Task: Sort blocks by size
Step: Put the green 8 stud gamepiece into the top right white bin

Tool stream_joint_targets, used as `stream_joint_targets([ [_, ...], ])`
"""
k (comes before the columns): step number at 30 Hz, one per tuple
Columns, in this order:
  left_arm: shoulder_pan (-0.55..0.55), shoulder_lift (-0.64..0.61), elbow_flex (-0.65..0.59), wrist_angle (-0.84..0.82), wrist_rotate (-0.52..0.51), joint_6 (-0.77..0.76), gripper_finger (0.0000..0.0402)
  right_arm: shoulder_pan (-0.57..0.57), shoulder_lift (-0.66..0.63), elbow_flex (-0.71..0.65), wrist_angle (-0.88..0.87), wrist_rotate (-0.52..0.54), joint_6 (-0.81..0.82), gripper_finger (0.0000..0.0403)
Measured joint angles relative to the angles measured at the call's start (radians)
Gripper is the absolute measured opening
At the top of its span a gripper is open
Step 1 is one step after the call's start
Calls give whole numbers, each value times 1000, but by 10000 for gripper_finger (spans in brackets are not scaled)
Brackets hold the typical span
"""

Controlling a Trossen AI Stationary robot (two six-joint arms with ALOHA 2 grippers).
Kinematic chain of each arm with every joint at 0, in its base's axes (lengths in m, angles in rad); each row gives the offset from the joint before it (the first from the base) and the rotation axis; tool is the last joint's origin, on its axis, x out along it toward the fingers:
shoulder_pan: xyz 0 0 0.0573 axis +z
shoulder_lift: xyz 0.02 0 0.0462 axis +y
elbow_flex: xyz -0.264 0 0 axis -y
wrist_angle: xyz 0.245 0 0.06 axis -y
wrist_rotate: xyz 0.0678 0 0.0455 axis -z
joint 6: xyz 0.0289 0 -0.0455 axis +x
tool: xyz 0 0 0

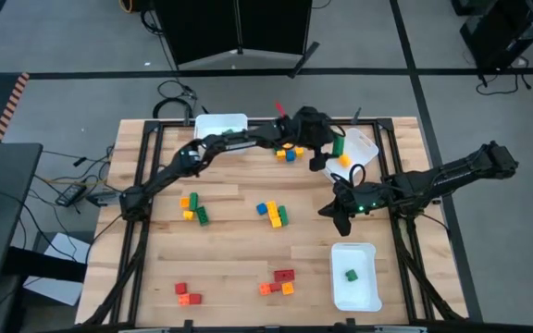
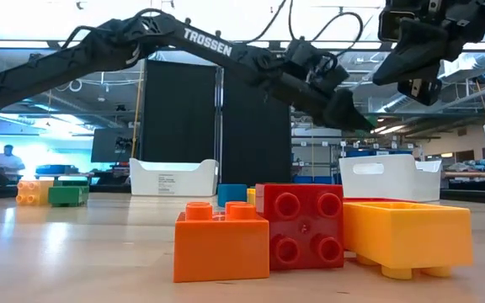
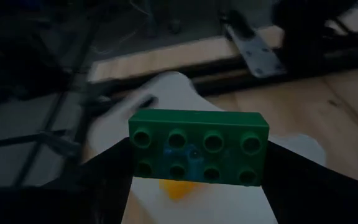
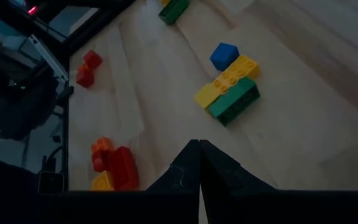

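My left end effector [image 3: 197, 177] holds a long green plastic brick [image 3: 198, 148] by its two short ends, its long axis running straight across between my fingers. It hangs directly over the tilted white plastic bin [image 1: 355, 151] at the far right of the wooden surface [image 1: 239, 259], where a yellow piece already lies, so I judge the release goes straight down. My right end effector [image 1: 340, 220] waits shut and empty near the middle, nearest the yellow, blue and green cluster [image 1: 272, 212].

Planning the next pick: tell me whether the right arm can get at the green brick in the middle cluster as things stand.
Probably yes. The right gripper hangs shut and empty near the green brick, with bare table between; the left gripper is busy over the far bin.
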State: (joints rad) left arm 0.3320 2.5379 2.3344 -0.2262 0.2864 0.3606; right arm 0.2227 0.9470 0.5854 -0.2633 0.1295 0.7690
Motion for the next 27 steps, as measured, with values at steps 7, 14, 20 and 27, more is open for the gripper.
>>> stream_joint_targets([
  [7,-5,58,0,-13,26,-53,305,5,0,0,-8,5,0,19],
  [14,-14,71,1,18,33,-56,311,4,0,0,-17,8,0,10],
  [20,-11,73,-1,29,-7,-58,340,5,0,0,-17,8,0,20],
  [27,-13,72,-1,48,-54,-58,349,5,0,0,-23,8,0,14],
])
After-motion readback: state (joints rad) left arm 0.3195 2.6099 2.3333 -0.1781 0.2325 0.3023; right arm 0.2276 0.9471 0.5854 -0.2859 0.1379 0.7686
